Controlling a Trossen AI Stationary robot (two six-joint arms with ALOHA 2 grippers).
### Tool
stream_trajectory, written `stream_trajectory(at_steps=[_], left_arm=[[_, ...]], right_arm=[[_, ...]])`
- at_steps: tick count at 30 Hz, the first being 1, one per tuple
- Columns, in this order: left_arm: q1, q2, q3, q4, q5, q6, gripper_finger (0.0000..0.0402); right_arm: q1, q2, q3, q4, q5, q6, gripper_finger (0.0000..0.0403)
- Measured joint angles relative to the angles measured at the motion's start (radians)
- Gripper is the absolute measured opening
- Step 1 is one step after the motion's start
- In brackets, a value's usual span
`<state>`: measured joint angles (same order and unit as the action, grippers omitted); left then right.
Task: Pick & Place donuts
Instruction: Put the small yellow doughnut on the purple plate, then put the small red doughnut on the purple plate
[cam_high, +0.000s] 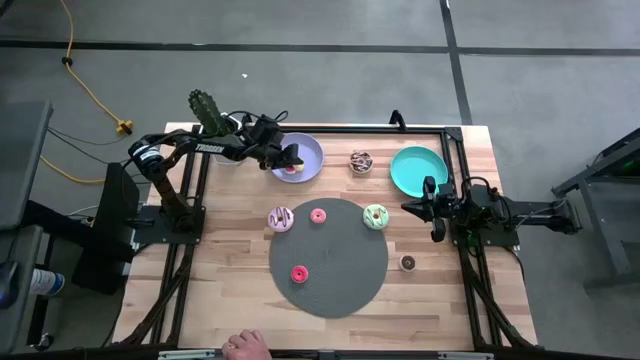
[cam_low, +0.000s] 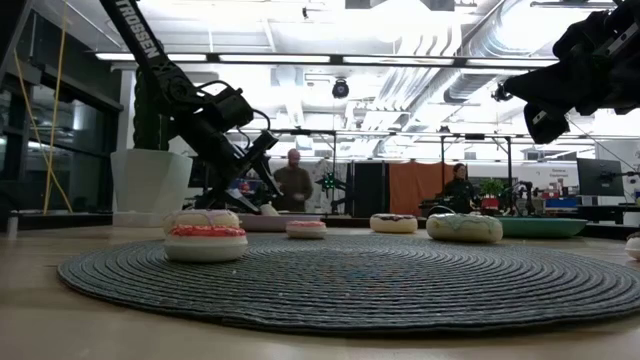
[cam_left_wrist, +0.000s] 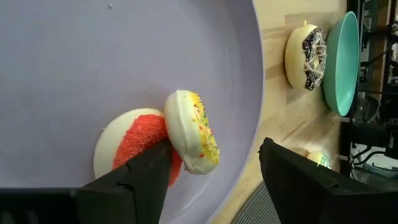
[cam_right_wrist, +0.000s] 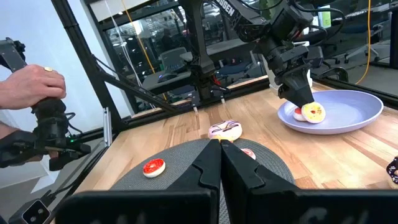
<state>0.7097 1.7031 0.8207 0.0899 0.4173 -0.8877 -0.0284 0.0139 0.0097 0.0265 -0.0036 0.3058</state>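
Here, progress:
Done: two donuts (cam_left_wrist: 168, 140) on lavender plate (cam_high: 312, 150) (left pincer (cam_left_wrist: 214, 171) apart).
Left: donuts on mat (cam_high: 340, 290), table (cam_high: 230, 280).
Right pincer (cam_right_wrist: 219, 146): together.

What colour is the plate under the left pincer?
Lavender plate, clearest in the left wrist view.

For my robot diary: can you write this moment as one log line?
left gripper: open over lavender plate | yellow-sprinkled donut: leaning on red donut | right gripper: shut, waiting

Grey concrete floor (cam_high: 300, 80) with yellow cable (cam_high: 90, 90); bright ceiling lights (cam_low: 400, 20) overhead.
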Motion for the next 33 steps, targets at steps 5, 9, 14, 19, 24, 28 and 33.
stream_trajectory(at_steps=[5,9,14,19,24,28,33], left_arm=[[0.000,0.000,0.000,0.021,0.018,0.000,0.0237],[0.000,0.000,0.000,0.023,0.017,0.000,0.0237],[0.000,-0.029,0.000,0.004,-0.032,0.025,0.0237],[0.011,-0.066,0.000,-0.034,-0.061,0.050,0.0237],[0.011,-0.112,0.000,-0.125,-0.138,0.098,0.0237],[0.009,-0.148,0.000,-0.155,-0.159,0.147,0.0237],[-0.043,-0.211,0.000,-0.161,-0.141,0.259,0.0237]], right_arm=[[0.000,0.000,0.000,0.000,0.000,0.000,0.0000],[0.000,0.000,0.000,0.000,0.000,0.000,0.0000],[0.000,0.000,0.000,0.000,0.000,0.000,0.0000],[0.000,0.000,0.000,0.000,0.000,0.000,0.0000],[0.000,0.000,0.000,0.000,0.000,0.000,0.0000],[0.000,0.000,0.000,0.000,0.000,0.000,0.0000],[0.000,0.000,0.000,0.000,0.000,0.000,0.0000]])
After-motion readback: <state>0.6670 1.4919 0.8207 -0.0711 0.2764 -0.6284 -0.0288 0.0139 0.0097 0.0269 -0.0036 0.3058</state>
